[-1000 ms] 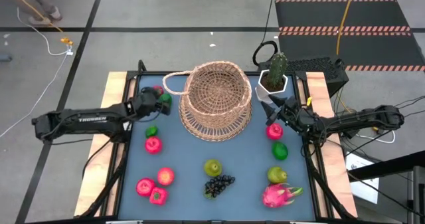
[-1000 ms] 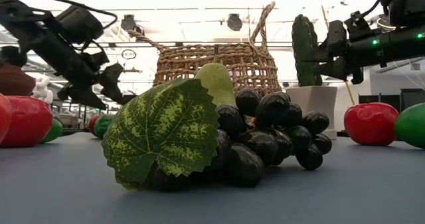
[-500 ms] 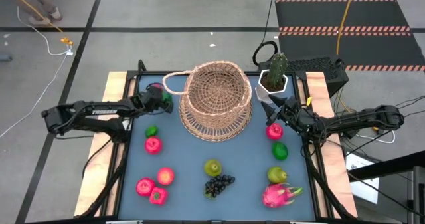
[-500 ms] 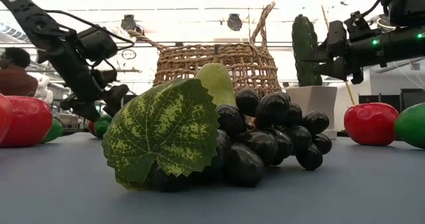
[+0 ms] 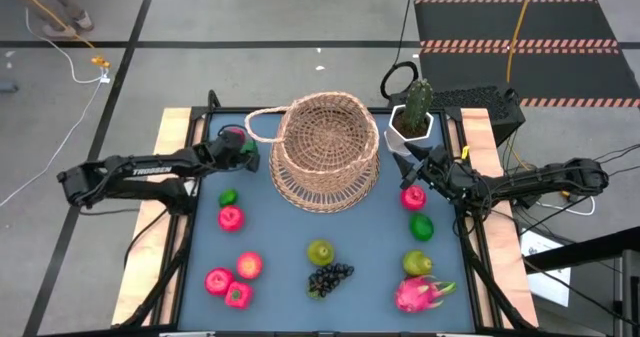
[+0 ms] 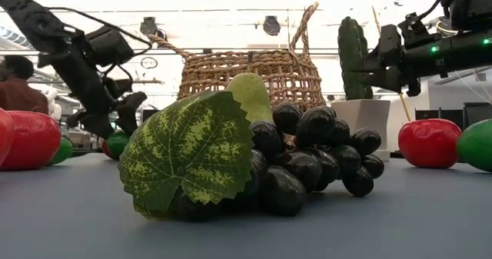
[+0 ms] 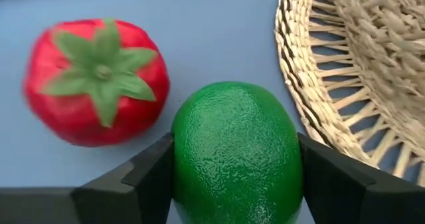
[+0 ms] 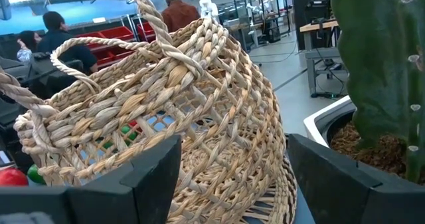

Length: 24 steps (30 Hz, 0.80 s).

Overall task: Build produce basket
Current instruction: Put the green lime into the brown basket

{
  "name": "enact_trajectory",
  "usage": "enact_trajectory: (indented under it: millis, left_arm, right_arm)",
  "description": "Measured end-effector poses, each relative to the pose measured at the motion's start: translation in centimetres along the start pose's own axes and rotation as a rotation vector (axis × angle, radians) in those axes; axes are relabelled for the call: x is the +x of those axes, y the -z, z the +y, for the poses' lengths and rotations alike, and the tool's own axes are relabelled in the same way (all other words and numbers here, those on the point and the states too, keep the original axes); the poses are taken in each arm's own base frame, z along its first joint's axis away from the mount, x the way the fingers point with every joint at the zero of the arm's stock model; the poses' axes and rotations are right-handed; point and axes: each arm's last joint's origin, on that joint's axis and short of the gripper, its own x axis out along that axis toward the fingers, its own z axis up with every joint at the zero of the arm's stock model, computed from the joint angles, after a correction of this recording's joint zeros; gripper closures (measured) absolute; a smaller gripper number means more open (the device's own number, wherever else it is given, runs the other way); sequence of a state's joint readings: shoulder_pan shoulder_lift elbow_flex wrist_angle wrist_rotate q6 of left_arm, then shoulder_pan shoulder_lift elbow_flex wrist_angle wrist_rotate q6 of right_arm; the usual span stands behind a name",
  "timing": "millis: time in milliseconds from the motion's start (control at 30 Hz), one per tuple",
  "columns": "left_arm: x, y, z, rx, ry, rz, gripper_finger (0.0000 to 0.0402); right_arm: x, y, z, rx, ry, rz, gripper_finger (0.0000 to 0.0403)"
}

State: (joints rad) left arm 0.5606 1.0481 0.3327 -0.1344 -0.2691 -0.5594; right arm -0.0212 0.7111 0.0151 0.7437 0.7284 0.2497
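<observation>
From above, the round woven basket stands upright on the blue counter, its flared base toward the near side and its thin loop handle toward the left pincer. That pincer sits just beside the basket's left flank, over a red tomato and a lime. Near the basket's front lie a smooth pear and a dark grape bunch. The right pincer hangs just right of the basket, beside a spiny cactus in a white pot.

At counter height, the grape bunch with its veined leaf fills the foreground, the wicker basket behind it. The left pincer reaches down left of the basket; the right one hovers high beside the cactus.

The left wrist camera shows the glossy, pebbled lime lodged between the two dark fingers, touching both, the tomato with its green star cap beside it, and the basket's open-weave edge close by.

The right wrist camera shows its fingers spread wide, nothing between them, the basket's braided wall ahead.
</observation>
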Motion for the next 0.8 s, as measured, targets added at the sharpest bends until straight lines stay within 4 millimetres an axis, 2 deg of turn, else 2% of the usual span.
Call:
enact_trajectory:
  millis: [100,200,333,467,600,700,800]
  left_arm:
    - [-1.7,-1.3,-0.2,0.015,-0.047,0.025,0.0138]
    - [-3.8,-3.3,-0.3,0.063,-0.190,0.019,0.0136]
    - [-7.0,-7.0,-1.0,0.116,-0.348,-0.095,0.0134]
    - [-10.1,-10.9,-2.0,0.166,-0.388,-0.249,0.0133]
    - [-14.0,-14.9,-3.4,0.210,-0.276,-0.399,0.0132]
    - [-16.3,-17.0,-4.9,0.335,-0.039,-0.496,0.0132]
    - [-17.5,-18.2,-6.5,0.440,0.221,-0.602,0.0132]
  right_arm:
    - [0.0,0.1,0.0,-0.004,-0.012,0.008,0.0134]
    - [0.0,0.2,0.0,-0.012,-0.022,0.020,0.0139]
    - [0.0,0.2,0.0,-0.014,-0.017,0.021,0.0145]
    - [0.0,0.2,0.0,-0.012,-0.018,0.022,0.0147]
    - [0.0,0.2,0.0,0.002,-0.018,0.022,0.0147]
    - [0.0,0.2,0.0,0.003,-0.018,0.022,0.0147]
    - [0.0,0.2,0.0,0.004,-0.018,0.022,0.0147]
